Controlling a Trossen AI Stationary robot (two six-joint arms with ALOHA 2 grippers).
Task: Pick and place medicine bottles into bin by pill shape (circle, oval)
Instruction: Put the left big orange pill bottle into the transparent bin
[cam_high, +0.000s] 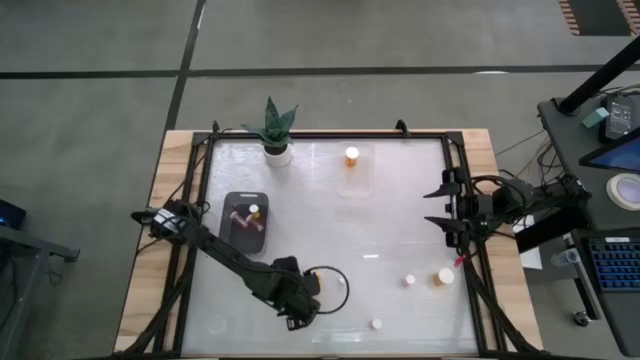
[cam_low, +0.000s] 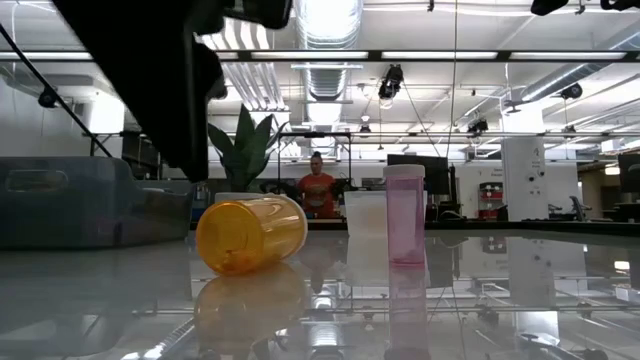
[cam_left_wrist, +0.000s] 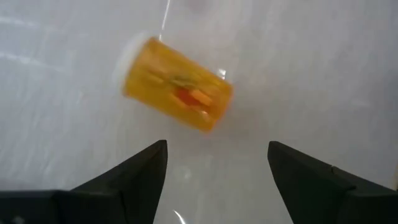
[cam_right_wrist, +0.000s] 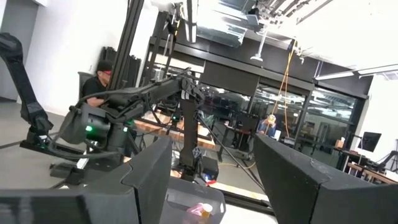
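Overhead view straight down; low view level, close on the fallen orange bottle (cam_low: 250, 233), also under left wrist.

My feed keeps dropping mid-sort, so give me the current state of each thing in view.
Left gripper: open, above the tipped bottle.
Orange medicine bottle on its side: lying on the table, not gripped.
Pinkish-red medicine bottle: upright.
Small dark grey rectangular bin: holds bottles.
Orange bottle with white cap: upright near the far edge.
Right gripper: open, parked at the table's right edge.
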